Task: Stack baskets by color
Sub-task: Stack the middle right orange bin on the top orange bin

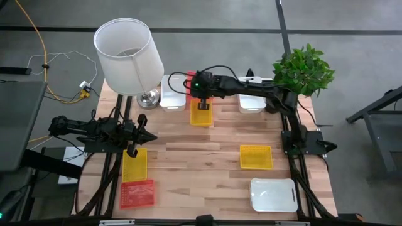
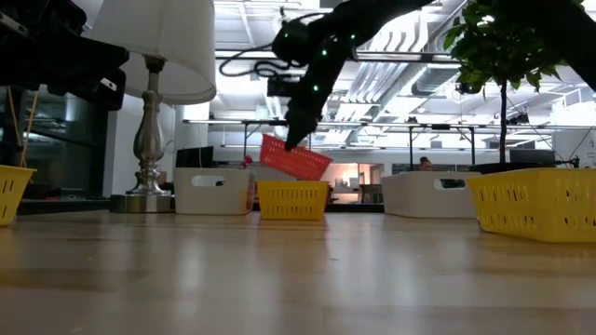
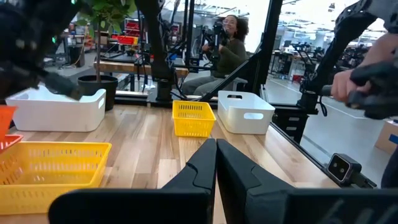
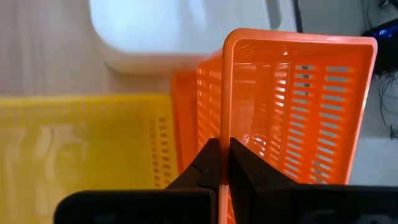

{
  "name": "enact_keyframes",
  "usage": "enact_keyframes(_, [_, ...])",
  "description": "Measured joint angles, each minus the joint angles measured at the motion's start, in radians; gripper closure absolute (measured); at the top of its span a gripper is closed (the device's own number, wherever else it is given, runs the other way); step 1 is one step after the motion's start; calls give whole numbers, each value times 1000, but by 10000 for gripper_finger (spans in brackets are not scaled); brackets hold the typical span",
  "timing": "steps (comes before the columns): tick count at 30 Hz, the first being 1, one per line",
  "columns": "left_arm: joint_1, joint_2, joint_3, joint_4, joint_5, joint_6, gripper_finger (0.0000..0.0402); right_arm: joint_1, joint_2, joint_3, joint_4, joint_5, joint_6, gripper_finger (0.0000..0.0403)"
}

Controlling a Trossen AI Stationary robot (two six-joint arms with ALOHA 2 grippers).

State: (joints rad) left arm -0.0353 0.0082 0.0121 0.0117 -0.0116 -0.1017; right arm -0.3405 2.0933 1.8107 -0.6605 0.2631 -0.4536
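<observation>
My right gripper [image 4: 221, 163] is shut on a red basket [image 2: 296, 158] at the table's far middle [image 1: 188, 81]. The basket is beside a white basket [image 1: 171, 94] and just beyond a yellow basket [image 1: 201, 113]. Another white basket [image 1: 251, 100] sits at the far right. On the right side lie a yellow basket [image 1: 256, 157] and, nearer, a white one [image 1: 273, 194]. A yellow basket [image 1: 134, 164] and a red one [image 1: 137, 193] lie at the near left. My left gripper [image 1: 141, 135] waits shut above the left side, touching nothing. My right gripper pinches one wall of the red basket at its rim [image 4: 222, 140], with one finger inside the basket and one outside. The fingers slant down onto it from the table's right. The basket is lifted clear of the table and tilted, one end [image 2: 317, 169] lower, just beyond the yellow basket [image 2: 292, 199].
A lamp with a large white shade [image 1: 125, 53] and a metal foot [image 1: 148, 98] stands at the far left corner. A potted plant [image 1: 304, 69] stands at the far right corner. The table's middle [image 1: 195, 163] is bare wood. A person [image 3: 227, 46] sits beyond the table.
</observation>
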Motion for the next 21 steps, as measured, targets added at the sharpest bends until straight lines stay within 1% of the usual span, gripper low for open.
enact_keyframes(9, [0, 0, 0, 0, 0, 0, 401, -7, 31, 1, -83, 76, 7, 403])
enact_keyframes(16, [0, 0, 0, 0, 0, 0, 401, -7, 31, 1, -136, 78, 9, 403])
enact_keyframes(21, [0, 0, 0, 0, 0, 0, 401, -7, 31, 1, -134, 75, 11, 402])
